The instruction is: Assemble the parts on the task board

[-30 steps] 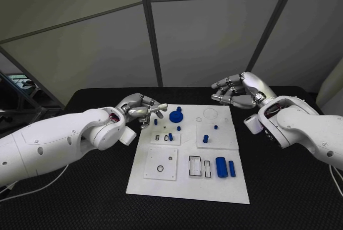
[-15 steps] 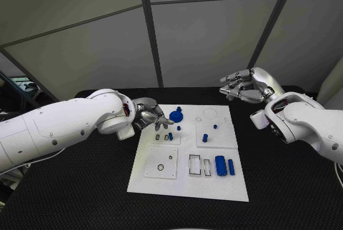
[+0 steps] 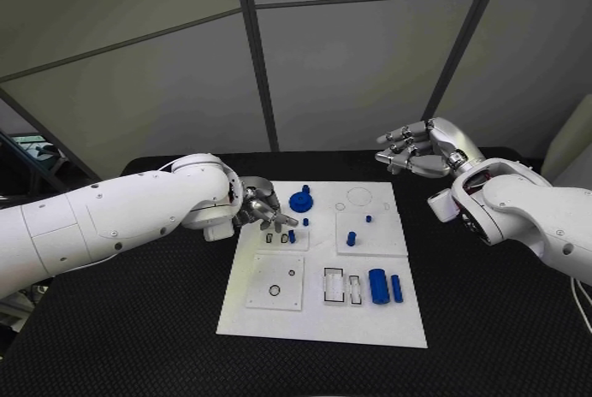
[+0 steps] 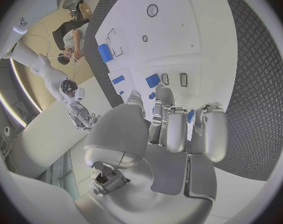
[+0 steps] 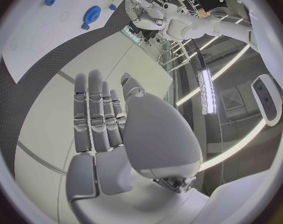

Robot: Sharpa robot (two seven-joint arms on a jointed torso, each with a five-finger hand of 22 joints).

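The white task board [image 3: 370, 328] lies in the middle of the black table. On it sit a blue gear [image 3: 300, 200], small blue pegs [image 3: 352, 239], and a blue cylinder [image 3: 379, 286] beside a blue bar [image 3: 396, 286]. My left hand [image 3: 264, 210] hovers at the board's left edge, fingers curled down next to the small slots [image 3: 281, 238]. In the left wrist view, bits of blue [image 4: 191, 116] show between the fingers [image 4: 176, 129]; whether they are held is unclear. My right hand [image 3: 421, 149] is raised beyond the board's far right corner, holding nothing. The right wrist view shows its fingers [image 5: 94, 114] straight.
Black matting [image 3: 494, 328] surrounds the board on all sides. Grey wall panels stand behind the table. One raised white square, marked with rings, occupies the board's near left part.
My left hand has turned and moved down to the board's left edge, covering one small blue piece there. My right hand has shifted a little.
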